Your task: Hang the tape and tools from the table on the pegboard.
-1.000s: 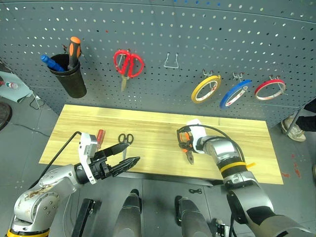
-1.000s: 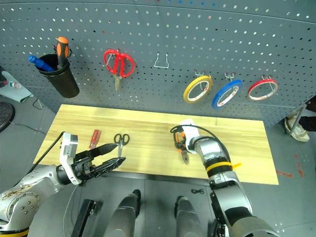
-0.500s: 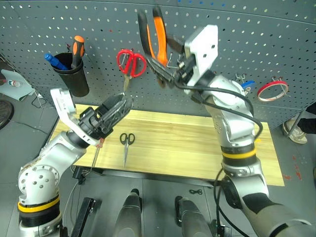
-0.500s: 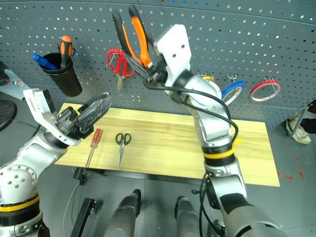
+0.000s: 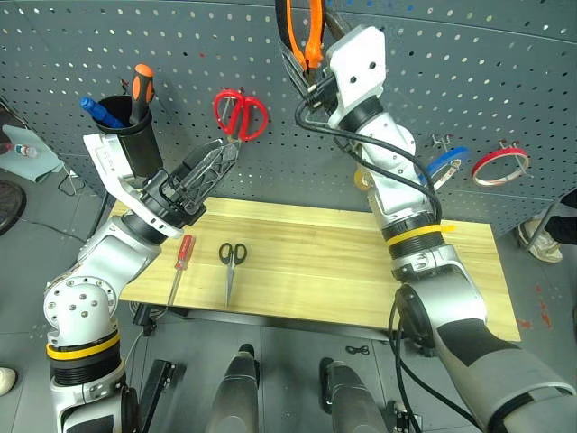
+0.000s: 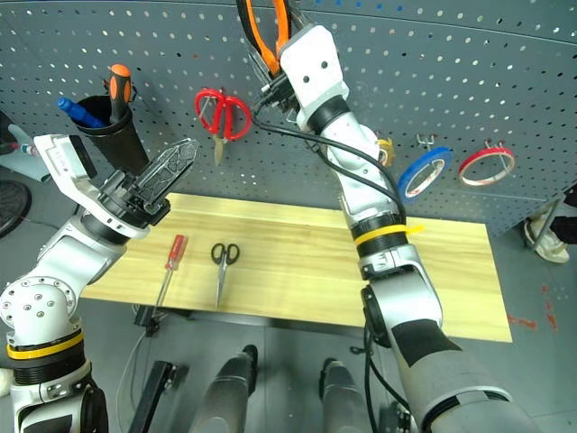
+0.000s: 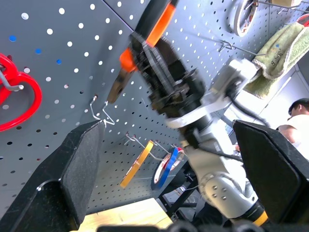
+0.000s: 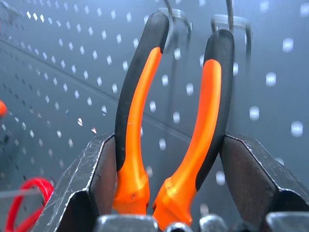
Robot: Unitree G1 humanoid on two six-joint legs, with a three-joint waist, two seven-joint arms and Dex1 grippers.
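My right gripper [image 5: 309, 74] is raised high against the pegboard [image 5: 505, 72], shut on the orange-and-black pliers [image 8: 140, 121]. Their handles point up, close below a wire hook [image 8: 231, 20]. My left gripper [image 5: 216, 162] is open and holds nothing, in the air over the left end of the table [image 5: 361, 262]. The small black scissors [image 5: 230, 260] and the slim red-handled screwdriver [image 5: 181, 257] lie on the table's left part. The blue tape [image 5: 448, 162] hangs on a pegboard hook right of my right arm.
Red-handled scissors [image 5: 240, 115] hang on the board left of the pliers. A black cup [image 5: 132, 142] on the board's left holds an orange-and-black screwdriver. A red tape ring [image 5: 499, 165] hangs at the far right, and a yellow ring [image 5: 363, 179] peeks from behind my right arm.
My right gripper lifted the pliers off the table and up to the pegboard, turning them handles-up. My left gripper rose from above the table's front edge to above its left end.
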